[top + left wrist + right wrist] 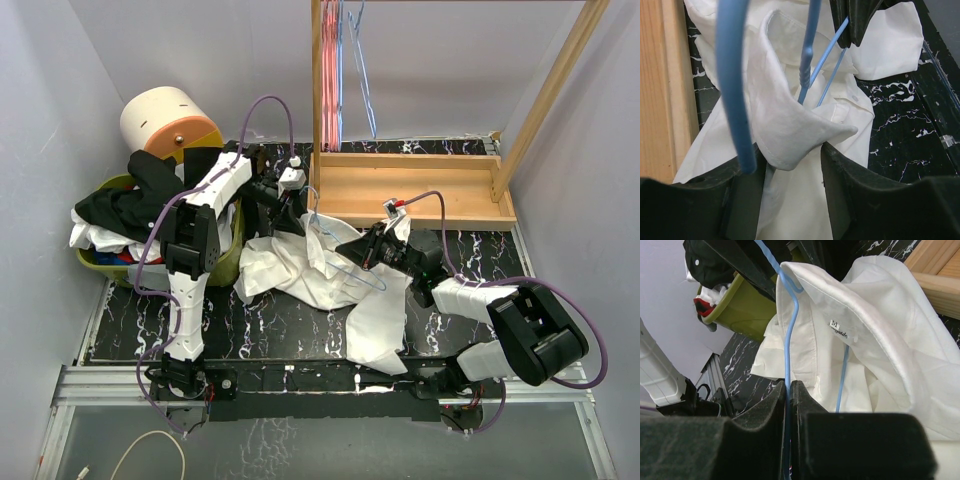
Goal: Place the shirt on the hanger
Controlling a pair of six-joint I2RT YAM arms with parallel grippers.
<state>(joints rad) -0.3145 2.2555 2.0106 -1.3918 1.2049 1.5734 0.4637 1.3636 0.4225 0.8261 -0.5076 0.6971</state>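
The white shirt point(325, 275) lies crumpled on the black marbled table point(260, 325), its collar raised. The light-blue wire hanger point(352, 270) is threaded into the neck opening. In the left wrist view the hanger's hook point(732, 85) rises in front of the left finger, and the collar point(785, 125) fills the gap between the jaws. My left gripper point(790, 157) is part open around that collar. My right gripper point(789, 386) is shut on the hanger wire point(788, 340), beside the collar label point(837, 329). In the top view the left gripper point(293, 222) and right gripper point(358, 248) flank the collar.
A green basket point(225, 262) holding a black garment point(125, 205) stands at the left. A wooden rack base point(410, 185) lies just behind the shirt, with pink hangers point(328, 80) hanging above it. A round peach-and-white drum point(165, 120) sits at the back left.
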